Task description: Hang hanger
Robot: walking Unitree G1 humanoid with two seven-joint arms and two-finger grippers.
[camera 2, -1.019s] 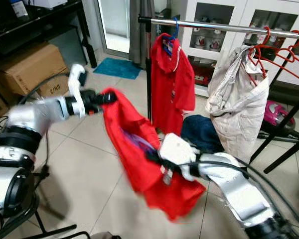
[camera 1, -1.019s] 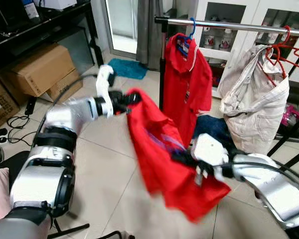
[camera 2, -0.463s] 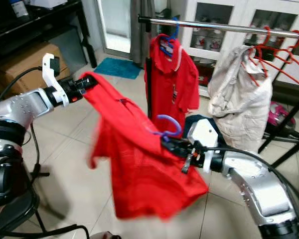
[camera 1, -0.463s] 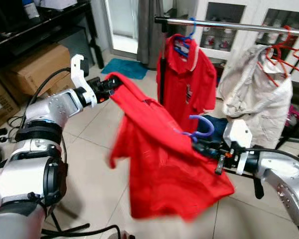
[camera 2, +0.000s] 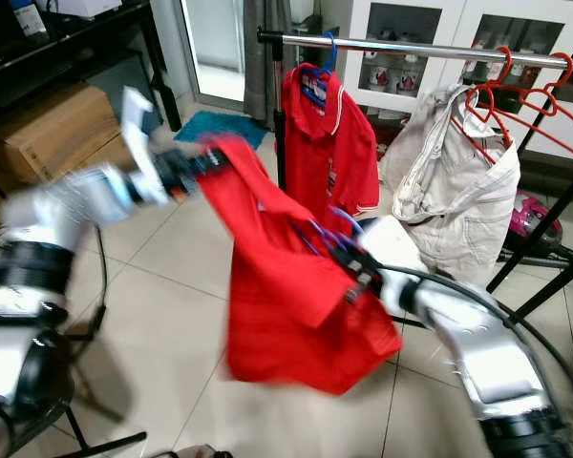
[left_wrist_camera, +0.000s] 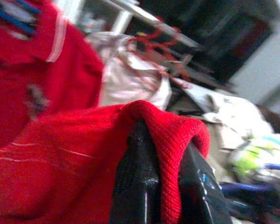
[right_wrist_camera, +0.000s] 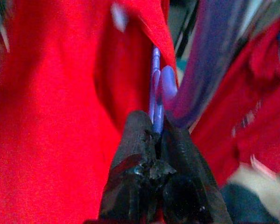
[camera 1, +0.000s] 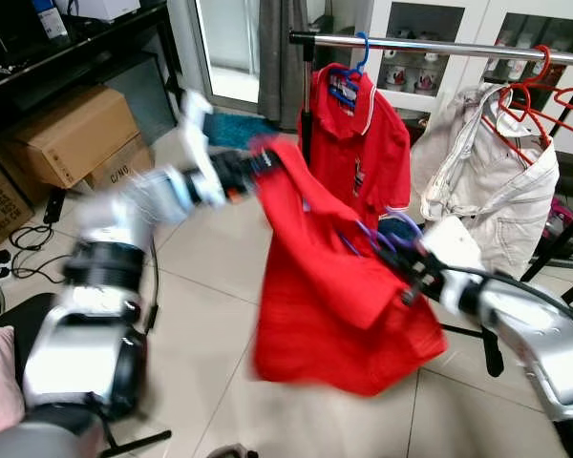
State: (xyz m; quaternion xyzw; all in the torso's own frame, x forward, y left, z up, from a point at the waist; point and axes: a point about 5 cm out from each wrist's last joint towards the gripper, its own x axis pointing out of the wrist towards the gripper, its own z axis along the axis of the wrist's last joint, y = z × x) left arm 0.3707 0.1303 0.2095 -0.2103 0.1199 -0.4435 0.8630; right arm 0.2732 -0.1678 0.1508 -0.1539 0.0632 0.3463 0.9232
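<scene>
A red polo shirt (camera 1: 339, 296) on a purple hanger (camera 1: 387, 234) hangs in the air between my two arms, below the metal rail (camera 1: 430, 46). My left gripper (camera 1: 258, 164) is shut on the shirt's shoulder fabric (left_wrist_camera: 168, 126); the cloth wraps over its black fingers (left_wrist_camera: 140, 182). My right gripper (camera 1: 406, 262) is shut on the purple hanger (right_wrist_camera: 157, 86) at its neck, just under the hook. Both arms are blurred by motion.
On the rail hang another red polo (camera 1: 358, 143) on a blue hanger, a beige garment (camera 1: 482, 196) and empty red hangers (camera 1: 544, 91). Cardboard boxes (camera 1: 67, 134) stand at the left. White cabinets (camera 1: 439, 67) stand behind the rack; tiled floor (camera 1: 201, 286) lies below.
Both arms have carried the shirt toward the rail. The left gripper moved right with the shoulder fabric, and the right gripper moved forward with the hanger. The camera has shifted slightly.
</scene>
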